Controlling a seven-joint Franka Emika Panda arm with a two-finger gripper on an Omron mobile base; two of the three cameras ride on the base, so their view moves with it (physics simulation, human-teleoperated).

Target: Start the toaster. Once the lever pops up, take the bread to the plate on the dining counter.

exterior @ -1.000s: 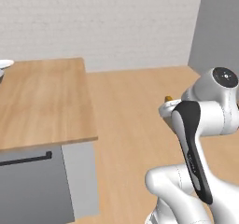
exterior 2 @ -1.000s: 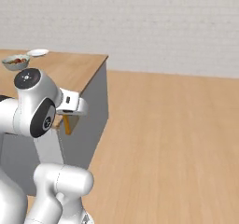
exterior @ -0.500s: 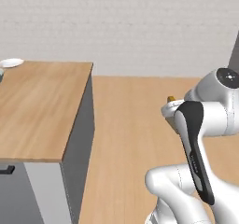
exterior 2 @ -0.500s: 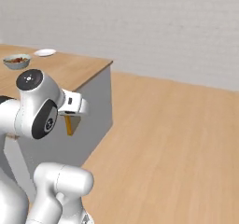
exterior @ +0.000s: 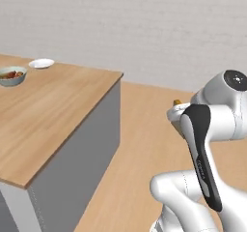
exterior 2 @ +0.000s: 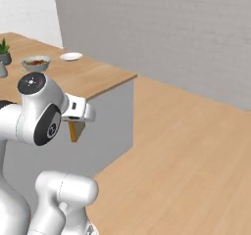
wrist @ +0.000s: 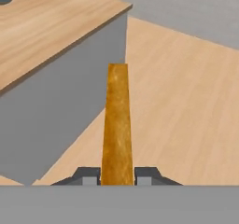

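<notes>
My gripper point(wrist: 117, 176) is shut on the bread point(wrist: 116, 125), a thin slice seen edge-on with a golden-orange crust, standing up between the two fingertips. From the right base view the bread point(exterior 2: 73, 130) hangs below the hand, out over the wooden floor near the corner of the dining counter point(exterior 2: 93, 77). The small white plate point(exterior: 41, 63) lies at the far side of the dining counter point(exterior: 53, 105), well away from the gripper. The toaster is out of view.
A bowl of fruit point(exterior: 10, 75) stands near the plate, and a potted plant point(exterior 2: 4, 50) is further left. The counter's grey side wall point(wrist: 56, 111) is close on the hand's left. Open wood floor point(exterior 2: 186, 146) stretches to the right, up to a pale brick wall.
The whole picture has shifted, so the base has turned and driven; the counter's corner, plate and bowl now sit differently in view. The arm keeps its pose with the bread held.
</notes>
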